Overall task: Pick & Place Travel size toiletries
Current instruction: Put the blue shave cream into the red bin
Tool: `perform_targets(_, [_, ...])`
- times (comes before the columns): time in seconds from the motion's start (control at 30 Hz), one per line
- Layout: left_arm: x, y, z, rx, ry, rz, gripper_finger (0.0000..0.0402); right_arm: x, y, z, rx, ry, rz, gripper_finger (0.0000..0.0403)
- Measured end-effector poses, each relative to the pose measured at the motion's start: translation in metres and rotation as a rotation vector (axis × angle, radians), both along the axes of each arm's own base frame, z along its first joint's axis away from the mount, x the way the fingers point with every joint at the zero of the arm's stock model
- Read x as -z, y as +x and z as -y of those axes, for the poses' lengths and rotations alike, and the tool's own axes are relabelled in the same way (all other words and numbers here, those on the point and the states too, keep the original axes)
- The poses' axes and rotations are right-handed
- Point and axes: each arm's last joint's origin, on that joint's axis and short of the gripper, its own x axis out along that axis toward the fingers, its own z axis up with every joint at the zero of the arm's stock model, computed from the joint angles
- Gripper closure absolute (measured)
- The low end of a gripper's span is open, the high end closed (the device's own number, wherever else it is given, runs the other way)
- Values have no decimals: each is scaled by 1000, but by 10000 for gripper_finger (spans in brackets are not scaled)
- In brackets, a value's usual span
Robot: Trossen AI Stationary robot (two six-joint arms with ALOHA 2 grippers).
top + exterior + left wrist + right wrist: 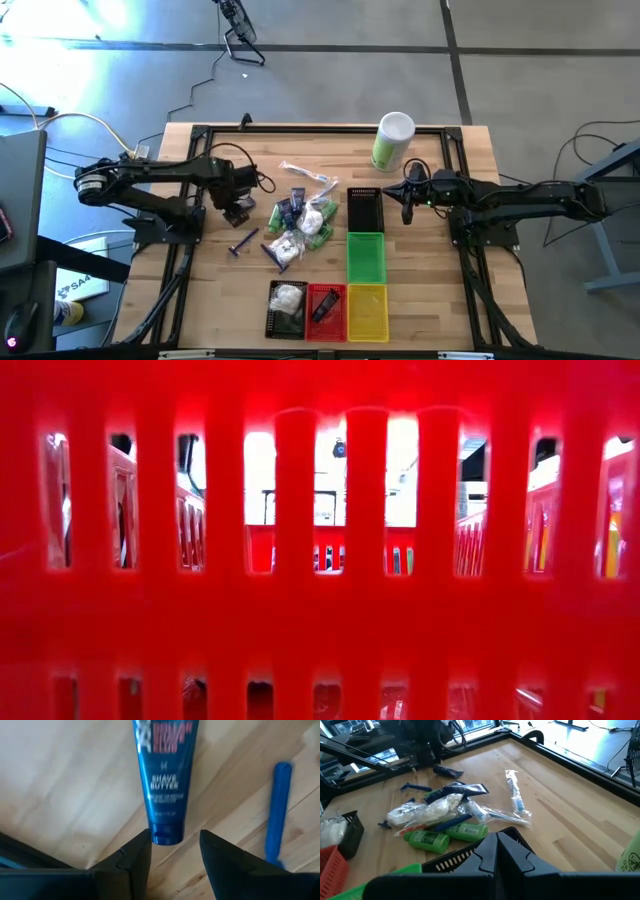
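Observation:
A dark blue tube point(165, 785) labelled "Shave Butter" lies flat on the wood, apart from the pile and left of it point(240, 214). My left gripper point(175, 845) is open above it, a finger on either side of the tube's lower end without touching. My left gripper point(237, 205) shows in the high view too. The pile of toiletries point(303, 215) holds green bottles point(445, 836), a white pouch point(427, 810), another blue tube and clear-wrapped sticks point(514, 795). My right gripper point(496, 845) is shut and hovers at the black basket point(365, 205), right of the pile.
A blue razor point(277, 810) lies beside the tube point(243, 243). Green point(366, 257), yellow point(367, 310), red point(325, 310) and a second black basket point(287, 305) with a white pouch stand near the front. A tall green-and-white canister point(393, 140) stands at the back. The red basket point(320, 540) blocks the low view.

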Motion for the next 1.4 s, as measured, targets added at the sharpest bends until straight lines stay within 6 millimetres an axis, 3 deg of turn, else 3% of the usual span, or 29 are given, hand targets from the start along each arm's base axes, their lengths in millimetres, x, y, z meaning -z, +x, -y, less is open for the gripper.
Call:
perform_targets(0.23, [20, -7, 4, -8, -54, 7, 240, 0, 0, 0, 9, -3, 0, 399])
perform_targets(0.67, [20, 4, -1, -127, -2, 113, 240, 0, 0, 0, 8, -4, 3, 399])
perform_targets(1.4, [16, 7, 0, -291, -68, 117, 240, 0, 0, 0, 3, -8, -6, 399])
